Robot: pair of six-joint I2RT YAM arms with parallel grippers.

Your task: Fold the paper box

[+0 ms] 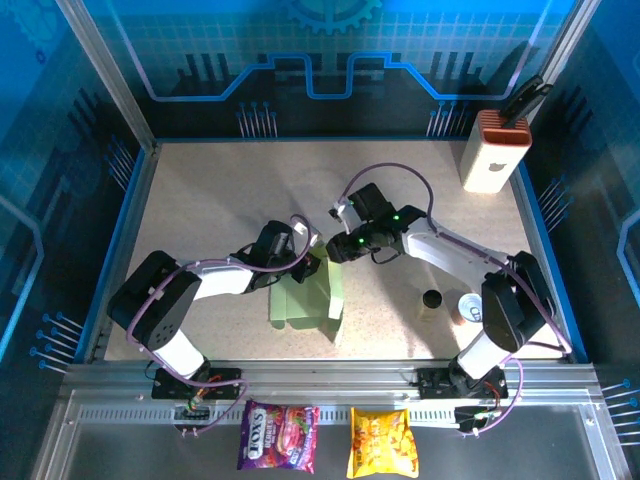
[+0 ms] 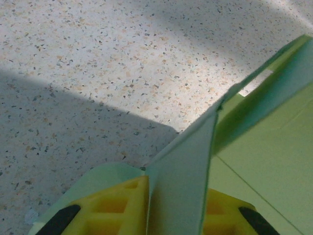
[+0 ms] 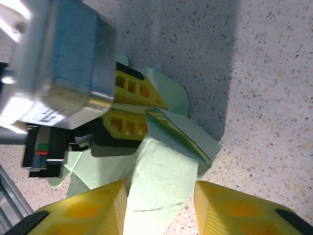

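Note:
The paper box [image 1: 305,298] is pale green card lying partly folded at the table's middle, with one wall raised on its right side. My left gripper [image 1: 300,262] is at the box's far edge. In the left wrist view its yellow fingers [image 2: 117,208] are shut on an upright wall of the paper box [image 2: 186,166]. The right wrist view shows the same left gripper [image 3: 129,106] pinching thin card. My right gripper [image 1: 338,245] hovers at the box's far right corner. Its jaws [image 3: 161,210] stand open, and a flap of the box [image 3: 161,171] lies between the fingers, apart from the right one.
A white block with an orange ribbed top [image 1: 495,150] stands at the back right corner. A small dark cylinder [image 1: 431,300] and a can [image 1: 470,308] sit by the right arm's base. Two snack packets [image 1: 278,437] [image 1: 382,442] lie in front of the rail.

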